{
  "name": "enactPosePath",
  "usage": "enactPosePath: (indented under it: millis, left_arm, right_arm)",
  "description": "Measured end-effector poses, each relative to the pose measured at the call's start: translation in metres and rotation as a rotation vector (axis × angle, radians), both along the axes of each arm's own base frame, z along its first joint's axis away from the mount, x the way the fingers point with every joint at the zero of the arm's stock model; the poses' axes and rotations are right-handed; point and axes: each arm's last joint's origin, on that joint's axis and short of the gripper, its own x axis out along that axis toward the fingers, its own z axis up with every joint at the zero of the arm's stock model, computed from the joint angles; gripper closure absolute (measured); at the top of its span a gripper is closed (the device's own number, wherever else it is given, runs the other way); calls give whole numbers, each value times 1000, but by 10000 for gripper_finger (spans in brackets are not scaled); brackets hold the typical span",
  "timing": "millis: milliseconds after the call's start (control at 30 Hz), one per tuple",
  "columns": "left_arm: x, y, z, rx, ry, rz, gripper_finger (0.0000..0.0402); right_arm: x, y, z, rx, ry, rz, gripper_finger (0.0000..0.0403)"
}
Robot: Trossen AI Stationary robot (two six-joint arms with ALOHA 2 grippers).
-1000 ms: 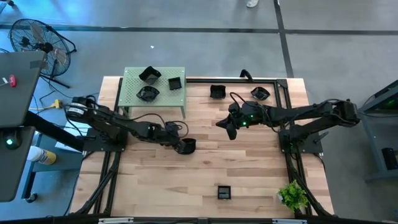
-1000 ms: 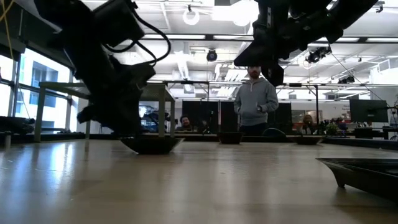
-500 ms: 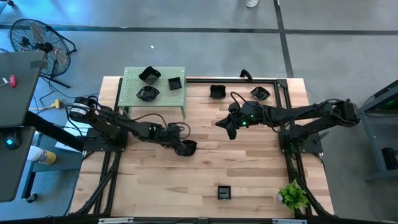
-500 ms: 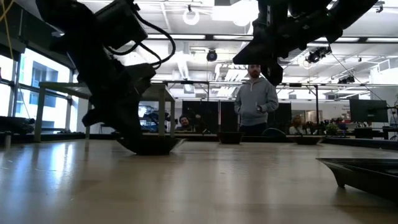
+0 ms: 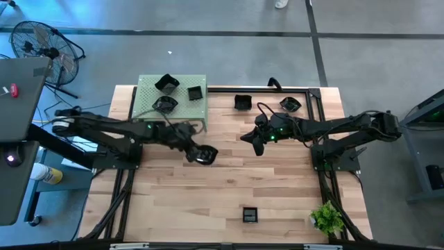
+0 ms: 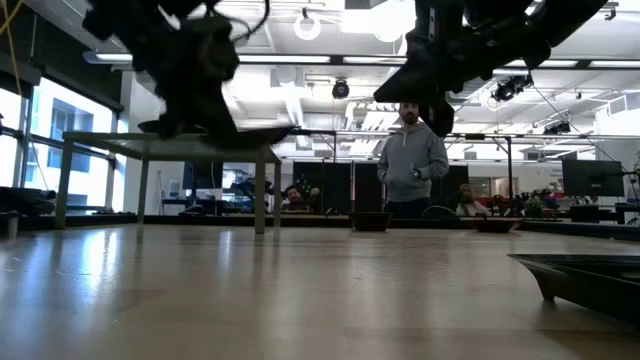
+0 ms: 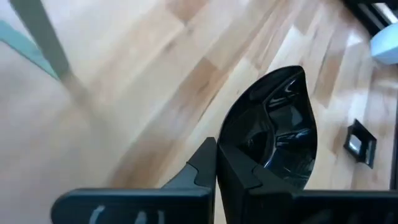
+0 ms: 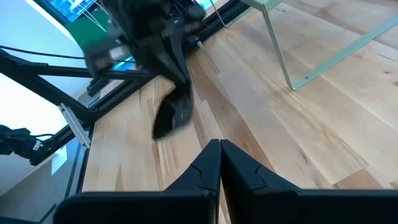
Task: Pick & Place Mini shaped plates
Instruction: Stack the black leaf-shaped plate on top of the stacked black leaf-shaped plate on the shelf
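Note:
A leaf-like black mini plate (image 7: pixel 283 134) hangs in the air near the table's middle, left of centre, and my left gripper (image 7: pixel 216 152) is shut on it. From above, the plate (image 5: pixel 205 155) sits just in front of the small green stand (image 5: pixel 182 111). In the low view the plate (image 6: pixel 240 129) floats about level with the stand's top. My right gripper (image 5: pixel 254 146) hovers shut and empty over the table's middle right, fingertips together (image 8: pixel 219 148). Three more black plates rest on the stand (image 5: pixel 166 84). My left gripper pinches the plate's rim (image 7: pixel 227 138) at its broad end between the two fingers. The fingers slant down at it from the table's left side. The plate is lifted clear of the table, roughly level, and sticks out past the fingertips with its pointed end away from them.
Two black plates (image 5: pixel 242 102) (image 5: pixel 290 104) lie near the far edge, and a square one (image 5: pixel 250 214) lies near the front edge. A small green plant (image 5: pixel 326 219) stands at the front right corner. A person (image 6: pixel 412 165) stands in the room beyond the table.
My left gripper has risen from the tabletop and drawn a little toward the table's left and far side, rolling somewhat. The plate, which sat on the wood a second ago, has come up with it and now hangs clear.

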Motion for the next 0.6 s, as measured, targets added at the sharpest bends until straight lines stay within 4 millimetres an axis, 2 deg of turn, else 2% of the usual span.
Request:
enactPosePath:
  millis: [167, 333, 600]
  left_arm:
    - [-14, 17, 47, 100, 26, -49, 401]
    - [-26, 35, 84, 203, 117, -81, 401]
    - [-51, 65, 120, 292, 149, -129, 401]
  right_arm:
    - [0, 0, 1, -3, -7, 0, 401]
    - [0, 0, 1, -14, -10, 0, 397]
    - [0, 0, 1, -19, -14, -1, 400]
